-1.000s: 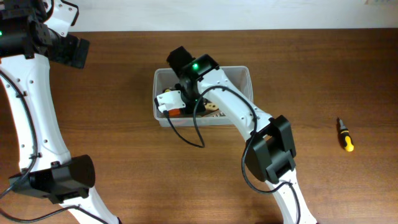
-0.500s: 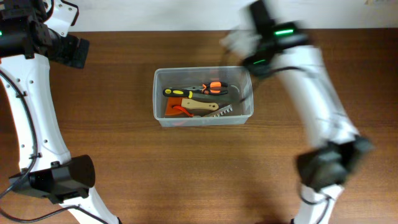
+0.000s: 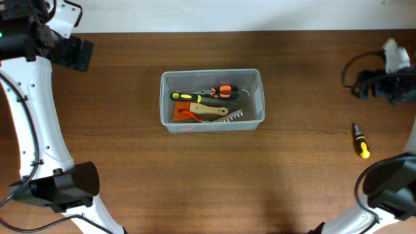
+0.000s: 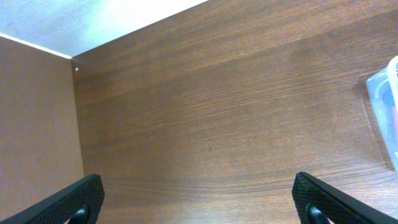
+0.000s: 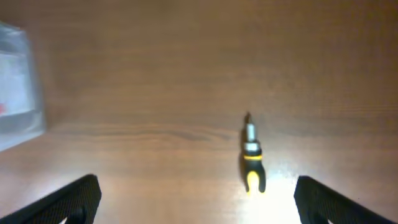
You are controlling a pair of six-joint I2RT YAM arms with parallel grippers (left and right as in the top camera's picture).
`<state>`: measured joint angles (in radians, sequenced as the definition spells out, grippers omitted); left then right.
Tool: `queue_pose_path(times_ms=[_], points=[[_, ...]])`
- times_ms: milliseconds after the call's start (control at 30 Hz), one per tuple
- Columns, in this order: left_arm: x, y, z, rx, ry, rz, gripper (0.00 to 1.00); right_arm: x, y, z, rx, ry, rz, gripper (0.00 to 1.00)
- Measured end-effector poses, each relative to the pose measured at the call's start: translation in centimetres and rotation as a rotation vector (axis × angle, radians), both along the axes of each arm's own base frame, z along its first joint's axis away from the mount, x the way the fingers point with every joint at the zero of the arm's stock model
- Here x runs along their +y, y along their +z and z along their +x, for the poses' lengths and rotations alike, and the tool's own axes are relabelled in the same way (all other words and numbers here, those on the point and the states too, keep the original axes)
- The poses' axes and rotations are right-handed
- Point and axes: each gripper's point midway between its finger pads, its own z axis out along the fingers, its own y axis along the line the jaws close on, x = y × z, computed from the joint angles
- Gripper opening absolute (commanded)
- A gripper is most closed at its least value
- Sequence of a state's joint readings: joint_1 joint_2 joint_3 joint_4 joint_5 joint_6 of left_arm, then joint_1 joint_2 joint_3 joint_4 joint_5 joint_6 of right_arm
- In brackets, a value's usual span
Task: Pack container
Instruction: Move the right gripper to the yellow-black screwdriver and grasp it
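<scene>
The clear container [image 3: 165, 97] stands mid-table and holds black-and-orange pliers [image 3: 207, 93], a wooden-handled brush [image 3: 211, 111] and an orange scraper [image 3: 181, 113]. A yellow-and-black screwdriver [image 3: 360, 140] lies on the table at the far right. My right gripper [image 5: 198, 186] hovers open and empty above that area. In the right wrist view the screwdriver [image 5: 252, 165] lies between and ahead of the fingers, untouched, and the container [image 5: 18, 87] shows at the left edge. My left gripper [image 4: 198, 183] is open over bare wood at the far left, with the container's corner [image 4: 384, 93] at the right edge.
The wooden table meets a white wall along its back edge [image 3: 214, 30]. The left arm's links [image 3: 39, 130] run down the left side. The right arm's base [image 3: 390, 185] sits at the lower right, near the screwdriver.
My right arm has swung out of the container to the far right of the table and its jaws have opened. The tools stay in the container. The left arm has not moved.
</scene>
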<state>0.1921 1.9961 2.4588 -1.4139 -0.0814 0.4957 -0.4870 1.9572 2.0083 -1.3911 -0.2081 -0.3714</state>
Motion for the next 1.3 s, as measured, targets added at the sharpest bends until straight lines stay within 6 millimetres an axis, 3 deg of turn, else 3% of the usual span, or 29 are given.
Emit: queue_pose_path(times_ms=[167,333,567,767,933,1133,1300], points=[[0.0,0.0,0.0,0.000,0.000,0.000,0.99,-2.8,-5.7,-1.7,0.036,-0.094,0.081,0.99],[0.0,0.0,0.0,0.000,0.000,0.000,0.99,-3.7,-9.0,-4.0,0.084,-0.155,0.135,0.85],[0.0,0.0,0.0,0.000,0.000,0.000,0.99,-5.0,-11.8,-5.4,0.128,-0.182,0.077,0.80],[0.0,0.0,0.0,0.000,0.000,0.000,0.99,-4.9,-15.1,-6.2,0.196,-0.149,-0.044,0.81],[0.0,0.0,0.0,0.000,0.000,0.000,0.99,-4.9,-16.4,-6.4,0.227,-0.121,-0.125,0.81],[0.0,0.0,0.0,0.000,0.000,0.000,0.99,-5.4,-16.9,-6.5,0.241,-0.123,-0.154,0.70],[0.0,0.0,0.0,0.000,0.000,0.000,0.99,-4.8,-19.6,-6.9,0.300,-0.110,-0.112,0.66]])
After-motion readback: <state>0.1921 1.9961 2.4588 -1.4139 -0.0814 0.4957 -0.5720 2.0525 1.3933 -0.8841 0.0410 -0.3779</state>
